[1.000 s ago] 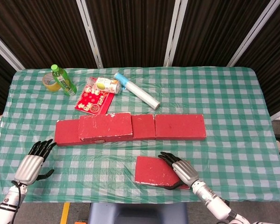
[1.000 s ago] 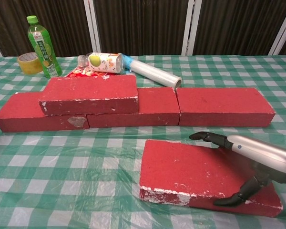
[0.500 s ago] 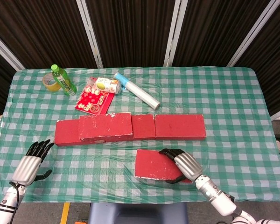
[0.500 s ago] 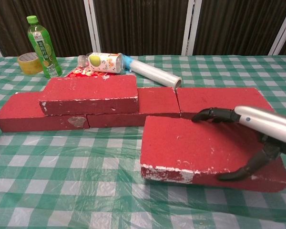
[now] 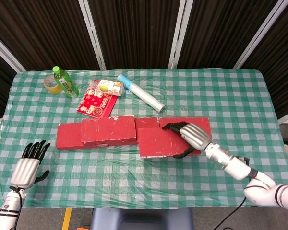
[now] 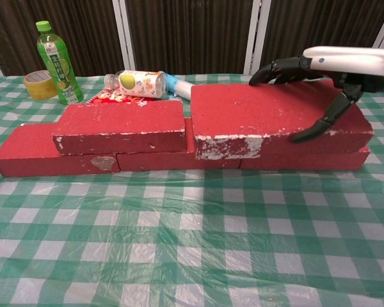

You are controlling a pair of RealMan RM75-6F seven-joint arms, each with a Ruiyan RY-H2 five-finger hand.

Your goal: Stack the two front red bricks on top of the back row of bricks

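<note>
Fingers (image 6: 288, 65) of the right hand (image 5: 192, 136) clamp the brick (image 6: 269, 118) above the back row (image 6: 25, 157) for stacking; left hand (image 5: 26, 165) spread, empty.

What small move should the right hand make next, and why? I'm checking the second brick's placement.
Probably lower the held brick a little until it rests flat on the back row, then let go. The right hand grips it over the row's right part, beside the already stacked brick; whether it has touched down is unclear.
</note>
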